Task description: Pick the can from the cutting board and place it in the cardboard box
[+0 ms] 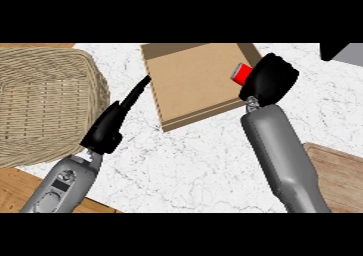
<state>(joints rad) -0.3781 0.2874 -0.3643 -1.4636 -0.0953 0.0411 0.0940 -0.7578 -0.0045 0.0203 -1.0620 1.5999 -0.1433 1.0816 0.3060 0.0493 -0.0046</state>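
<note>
- Leftmost, a woven basket (40,100) is filling the upper left of the frame, sitting on the white marble counter (191,165).
- Next, the left forearm is rising from the lower left corner, slanting up and to the right; the left hand (114,122) is lying with its fingers straight and pressed together, their tips pointing toward the left edge of the cardboard box (191,85) and holding nothing.
- At upper centre, the cardboard box is lying open and tilted, its bare brown floor showing.
- Right of centre, the right forearm is climbing from the lower edge almost straight up, its wrist bending over the box's right wall.
- Above it, the right hand (271,79) is curling its fingers round the can (242,74), whose red side is peeking out at the hand's left, just inside the box's right edge.
- Farthest right, a corner of the wooden cutting board (346,175) is showing at the lower right, well apart from the can.
</note>
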